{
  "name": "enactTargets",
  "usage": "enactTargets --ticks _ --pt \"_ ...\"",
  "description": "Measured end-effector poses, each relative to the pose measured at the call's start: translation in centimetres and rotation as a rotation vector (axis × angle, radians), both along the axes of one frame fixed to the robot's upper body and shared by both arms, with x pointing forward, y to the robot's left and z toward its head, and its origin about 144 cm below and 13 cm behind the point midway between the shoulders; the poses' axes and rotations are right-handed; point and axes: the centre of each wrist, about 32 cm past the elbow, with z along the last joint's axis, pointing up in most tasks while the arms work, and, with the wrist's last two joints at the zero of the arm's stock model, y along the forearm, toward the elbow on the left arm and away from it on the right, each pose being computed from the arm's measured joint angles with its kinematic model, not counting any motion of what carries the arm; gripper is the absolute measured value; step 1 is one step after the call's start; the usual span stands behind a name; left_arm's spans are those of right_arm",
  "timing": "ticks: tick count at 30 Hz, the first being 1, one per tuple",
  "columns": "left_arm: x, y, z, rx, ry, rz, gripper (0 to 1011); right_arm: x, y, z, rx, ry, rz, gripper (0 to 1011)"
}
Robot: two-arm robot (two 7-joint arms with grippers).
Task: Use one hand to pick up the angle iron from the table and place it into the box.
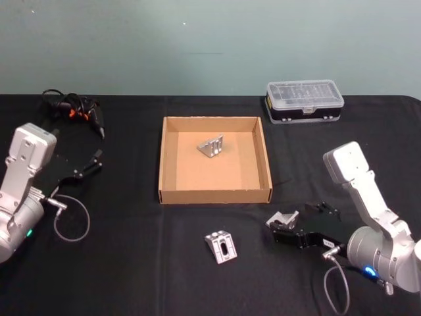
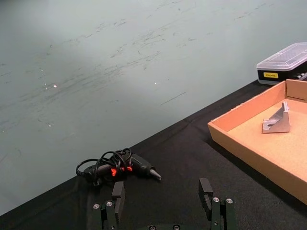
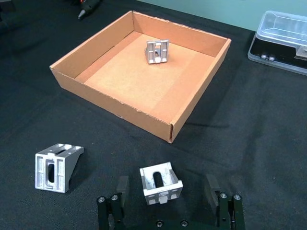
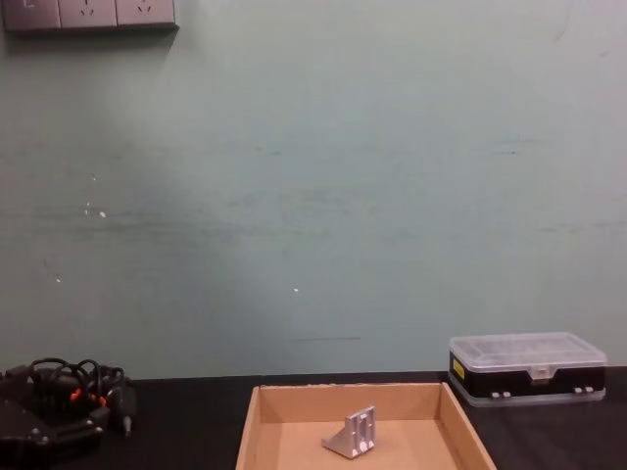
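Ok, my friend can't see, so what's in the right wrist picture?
The right gripper is open, fingers either side of an angle iron on the black table. Another angle iron lies nearby, and a third sits inside the cardboard box.

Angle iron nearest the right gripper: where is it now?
In the head view the angle iron sits on the table, front-right of the box, between the right gripper's open fingers; a second angle iron lies to its left.
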Motion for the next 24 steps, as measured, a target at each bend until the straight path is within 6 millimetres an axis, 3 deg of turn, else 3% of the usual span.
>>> enactTargets --ticks 4,9,24 --pt "0.00 0.00 0.00 0.000 0.000 0.000 1011 -0.01 0.00 0.02 0.000 -0.001 0.001 995" --pt "0.00 0.00 0.00 0.000 0.000 0.000 1011 -0.03 0.02 0.06 -0.001 -0.002 0.002 906" --pt "0.00 0.00 0.00 0.000 0.000 0.000 1011 -0.08 0.03 0.10 -0.002 -0.002 0.003 471"
